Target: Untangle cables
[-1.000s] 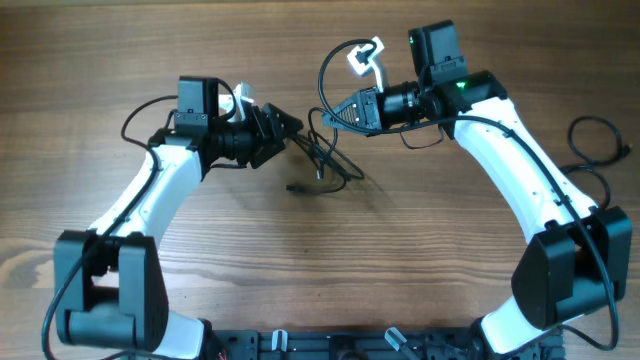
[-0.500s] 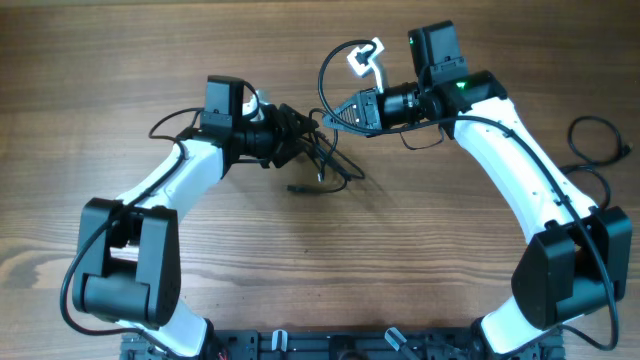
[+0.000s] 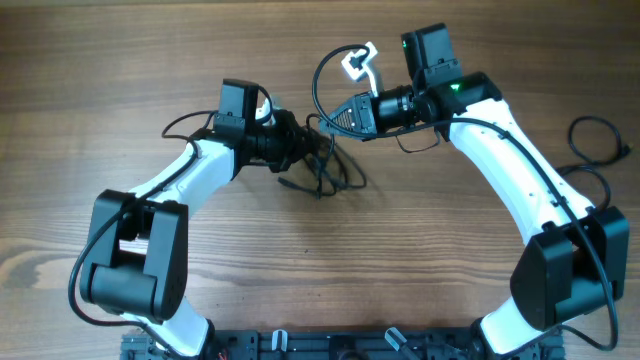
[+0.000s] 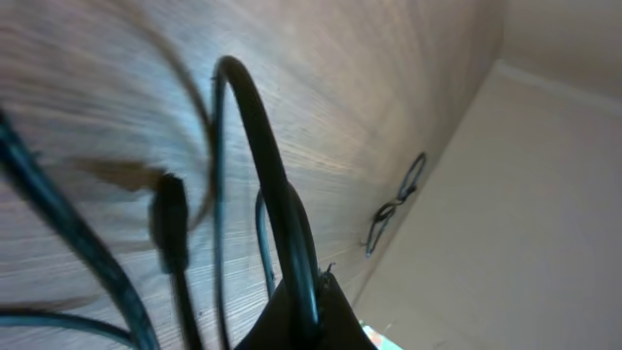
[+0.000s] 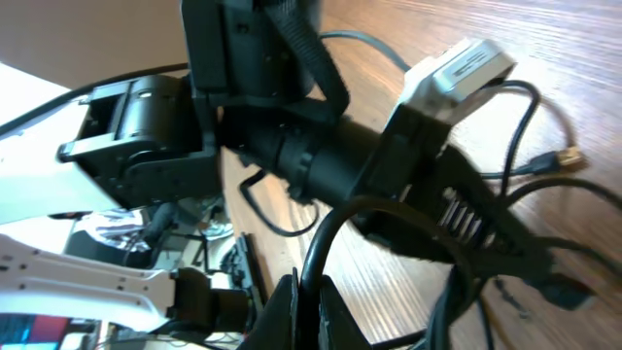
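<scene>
Handling the cables (image 3: 335,172), bundled at 6 o'clock of the right gripper (image 3: 336,117): judged light, limp and snag-prone. Right gripper and left gripper (image 3: 303,150) each pinch a strand. Preferred hold: near a plug end (image 5: 567,156).

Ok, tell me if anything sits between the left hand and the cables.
Nothing visible does. The left hand is in the tangle of thin black cables on the wooden table, pinching one strand. The right hand grips another strand from the opposite side.
</scene>
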### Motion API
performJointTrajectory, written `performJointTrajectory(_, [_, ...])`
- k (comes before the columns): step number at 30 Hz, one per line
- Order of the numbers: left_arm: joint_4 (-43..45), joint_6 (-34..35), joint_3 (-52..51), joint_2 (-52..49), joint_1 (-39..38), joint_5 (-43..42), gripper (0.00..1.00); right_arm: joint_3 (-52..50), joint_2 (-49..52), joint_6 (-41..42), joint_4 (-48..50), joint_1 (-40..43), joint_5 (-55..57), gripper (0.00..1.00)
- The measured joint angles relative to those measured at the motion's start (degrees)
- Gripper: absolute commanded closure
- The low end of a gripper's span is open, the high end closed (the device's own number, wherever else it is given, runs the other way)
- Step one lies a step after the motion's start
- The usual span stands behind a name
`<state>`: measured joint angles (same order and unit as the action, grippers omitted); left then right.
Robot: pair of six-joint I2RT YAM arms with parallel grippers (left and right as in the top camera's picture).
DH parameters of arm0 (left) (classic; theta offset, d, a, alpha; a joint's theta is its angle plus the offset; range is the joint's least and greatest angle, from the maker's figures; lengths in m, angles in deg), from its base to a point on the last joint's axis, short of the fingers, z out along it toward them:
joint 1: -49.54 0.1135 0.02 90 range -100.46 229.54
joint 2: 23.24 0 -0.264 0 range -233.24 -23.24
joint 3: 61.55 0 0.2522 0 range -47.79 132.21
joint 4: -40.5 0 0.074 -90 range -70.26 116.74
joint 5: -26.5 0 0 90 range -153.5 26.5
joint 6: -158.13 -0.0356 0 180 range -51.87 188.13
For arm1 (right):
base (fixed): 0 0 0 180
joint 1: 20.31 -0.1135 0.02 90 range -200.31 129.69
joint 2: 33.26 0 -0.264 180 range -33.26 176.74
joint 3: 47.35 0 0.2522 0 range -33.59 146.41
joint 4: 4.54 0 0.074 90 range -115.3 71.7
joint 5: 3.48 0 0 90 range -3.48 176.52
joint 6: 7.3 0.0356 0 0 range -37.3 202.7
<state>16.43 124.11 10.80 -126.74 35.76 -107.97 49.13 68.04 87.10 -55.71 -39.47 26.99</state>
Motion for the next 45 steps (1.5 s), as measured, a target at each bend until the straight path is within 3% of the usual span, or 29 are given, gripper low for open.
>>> performJointTrajectory(4, [-10.71, -6.05, 0.17, 0.0, 0.94, 3.26, 0.96, 0.0, 0.0, 0.28, -0.74, -0.04, 5.66, 0.96])
performJointTrajectory(9, [-19.63, -15.45, 0.17, -0.02, 7.48, 5.62, 0.96, 0.0, -0.09, 1.92, -0.7, 2.1, 8.98, 0.96])
performJointTrajectory(12, [-21.73, -19.82, 0.17, -0.02, 13.55, 5.86, 0.96, 0.0, -2.45, 2.69, -0.59, 3.74, 11.98, 0.96])
performJointTrajectory(17, [-23.19, -23.41, 0.17, -0.02, 21.57, 6.75, 0.96, 0.24, -14.58, 2.86, 4.7, 5.42, 14.19, 0.96])
performJointTrajectory(24, [-23.87, -25.79, 0.17, -0.02, 23.61, 7.13, 0.96, 0.7, -26.64, 3.37, 10.86, 10.86, 18.53, 0.96])
performJointTrajectory(28, [-23.85, -25.99, 0.17, -0.02, 23.61, 7.15, 0.96, 1.16, -29.11, 5.01, 2.62, 14.73, 32.79, 0.96])
performJointTrajectory(31, [-23.76, -25.99, 0.17, -0.02, 23.61, 7.15, 0.96, 1.33, -27.69, 5.64, -8.76, 15.78, 47.17, 0.96])
performJointTrajectory(38, [-22.97, -25.99, 0.17, -0.02, 21.79, 7.21, 0.95, 1.16, -13.33, 6.36, -19.69, 15.98, 70.58, 0.94])
performJointTrajectory(40, [-22.58, -25.99, 0.17, -0.02, 19.87, 7.41, 0.95, 1.16, -7.93, 6.71, -20.09, 16.0, 75.95, 0.89])
performJointTrajectory(41, [-22.32, -25.99, 0.17, -0.02, 18.95, 7.43, 0.94, 1.14, -5.44, 6.73, -20.06, 16.0, 78.27, 0.78])
performJointTrajectory(42, [-22.1, -25.99, 0.15, -0.02, 18.08, 7.43, 0.94, 1.16, -3.58, 6.91, -20.04, 16.13, 79.93, 0.64])
performJointTrajectory(43, [-21.53, -25.99, 0.17, -0.02, 16.85, 7.58, 0.94, 1.14, -0.87, 7.21, -19.96, 16.39, 81.5, 0.4])
performJointTrajectory(45, [-20.74, -25.99, 0.17, -0.02, 14.82, 7.61, 0.94, 1.14, 2.67, 7.28, -19.39, 17.11, 82.95, 0.19])
